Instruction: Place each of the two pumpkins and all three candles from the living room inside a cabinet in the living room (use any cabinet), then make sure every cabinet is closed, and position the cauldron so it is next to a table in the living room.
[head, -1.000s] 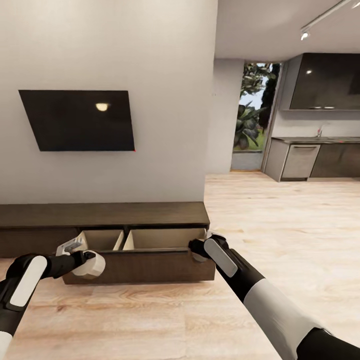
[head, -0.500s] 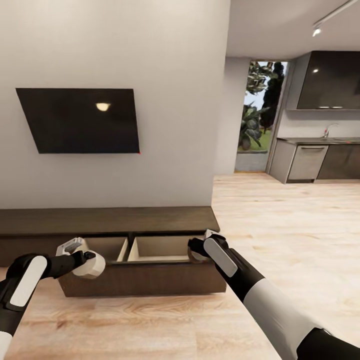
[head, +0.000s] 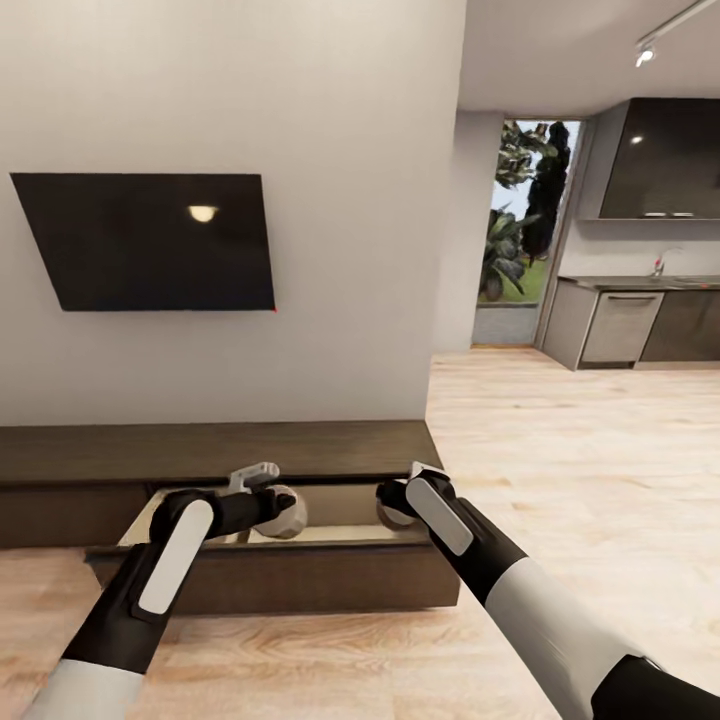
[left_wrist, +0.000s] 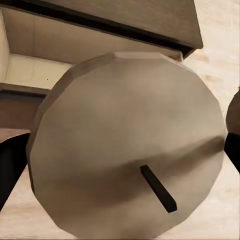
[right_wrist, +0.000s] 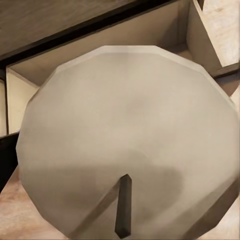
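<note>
Over the open cabinet drawer (head: 270, 575), each gripper carries a beige candle.

The left gripper (head: 280, 508) is clamped on a candle (head: 284, 511) above the drawer's pale interior; the right gripper (head: 392, 505) is clamped on another candle (head: 388, 512) over its right end. Each wrist view shows a candle top (left_wrist: 127, 150) (right_wrist: 127, 142) with a dark wick (left_wrist: 158, 189) (right_wrist: 123, 206), the drawer beyond.

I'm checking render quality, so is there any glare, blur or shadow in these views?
Head view: a lamp's reflection glares on the dark wall screen, and the garden doorway is bright; edges look slightly soft. Left wrist view: the candle looms close, shaded along its lower edge. Right wrist view: the other candle shows a soft shadow beside its wick.
</note>
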